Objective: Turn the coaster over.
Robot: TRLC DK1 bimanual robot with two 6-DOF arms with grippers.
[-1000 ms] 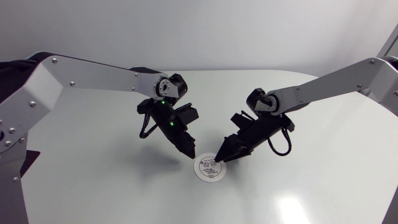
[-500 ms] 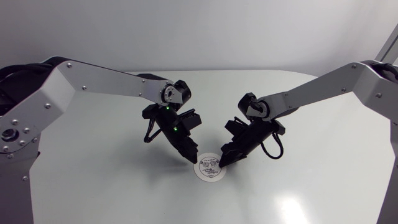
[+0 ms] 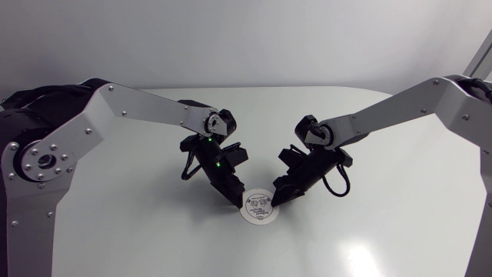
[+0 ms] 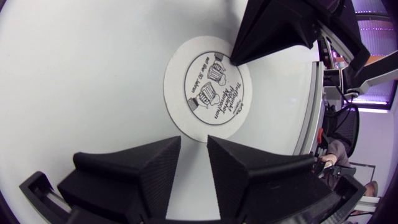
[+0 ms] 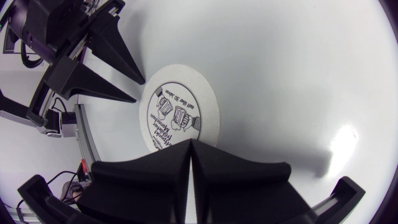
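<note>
Bright, even light fell from above on our white desk (image 3: 384,231). Our left arm (image 3: 146,108) and right arm (image 3: 400,104) cast only faint, soft-edged shadows on it. In the right wrist view we saw a small glare patch on the desk beside our right pincer (image 5: 189,143). Both wrist views bowed the desk's edges.

head high, aslant; wrists close, sharing coaster (image 4: 208,88)

Black lettering rings two mug drawings on the white coaster (image 4: 208,87); some of the words can be made out.
</note>
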